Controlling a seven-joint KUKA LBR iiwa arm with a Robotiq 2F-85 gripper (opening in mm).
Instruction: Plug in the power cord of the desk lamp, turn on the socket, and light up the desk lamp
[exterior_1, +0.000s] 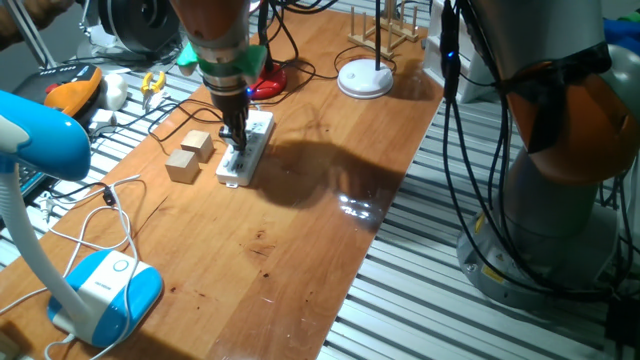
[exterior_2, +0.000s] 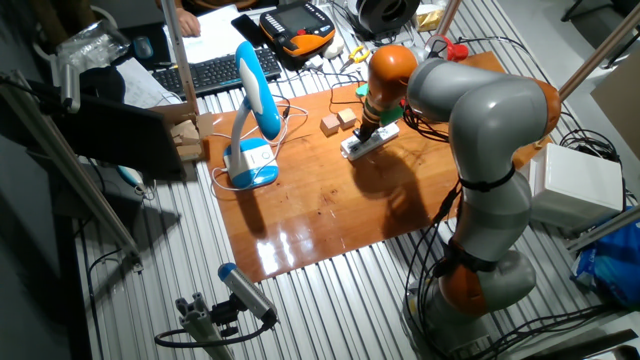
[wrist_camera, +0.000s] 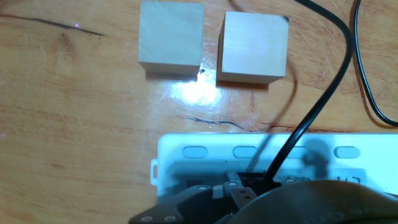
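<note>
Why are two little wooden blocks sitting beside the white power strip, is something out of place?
Nothing looks damaged or spilled. The wooden blocks sit upright, apart from the power strip. The claw is down on the strip.

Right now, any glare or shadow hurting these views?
Hand view: bright glare patch on the table below the two wooden blocks, gripper shadow over the socket. One fixed view: arm shadow and specular streaks right of the socket. Other fixed view: glossy reflections near the front edge.
</note>
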